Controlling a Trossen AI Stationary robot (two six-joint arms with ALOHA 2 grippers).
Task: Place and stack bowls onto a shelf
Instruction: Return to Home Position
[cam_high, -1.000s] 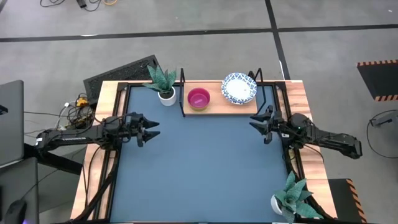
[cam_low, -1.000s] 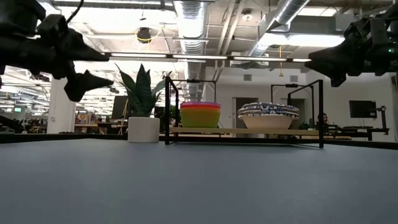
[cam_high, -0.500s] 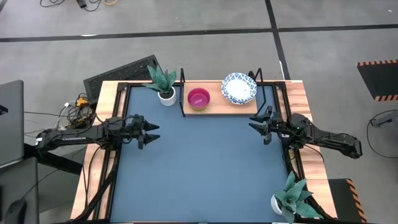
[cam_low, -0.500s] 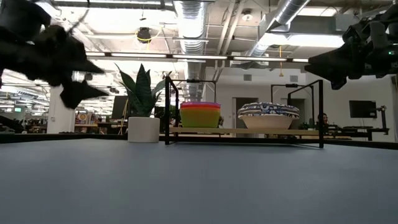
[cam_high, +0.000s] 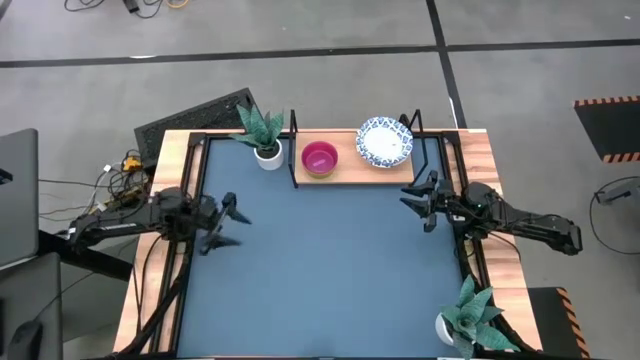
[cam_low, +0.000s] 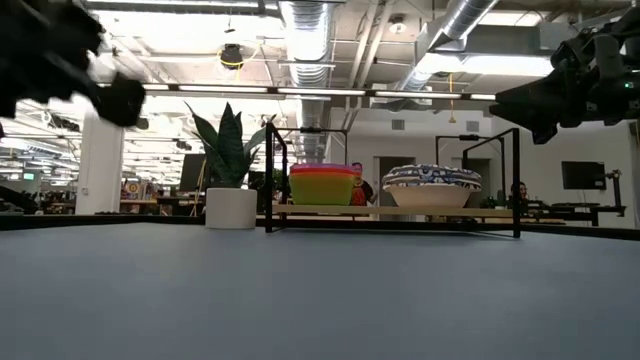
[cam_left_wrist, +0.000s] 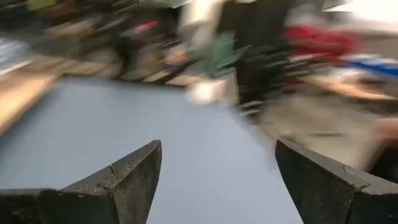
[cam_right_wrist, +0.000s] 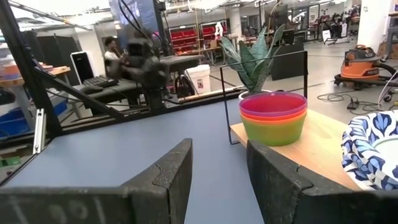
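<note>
– So, what's the overhead camera giving you?
– Both arms are off the shelf (cam_high: 345, 172). My left claw (cam_high: 228, 222) hangs over the left side of the tabletop (cam_high: 320, 270). My right claw (cam_high: 415, 203) is over its right side, near the shelf's end. Both are spread and carry nothing. The coloured bowls (cam_high: 319, 158) sit nested on the shelf's left half, and the patterned bowls (cam_high: 385, 142) are stacked beside them, apart.
– And at table height?
– The coloured ones look like smooth plastic, purple on top, green lowest. The patterned ones look glazed, wide and shallow. The shelf is a pale wooden plank on thin black metal.
– Wrist cameras?
– The left jaws stand wide apart. The right ones show a narrower gap, with both stacks ahead.
– How would you park the arms?
– I'd pull back level and slow, jaws left apart, and steer the right arm clear of the shelf's end so nothing nudges the stacks.
</note>
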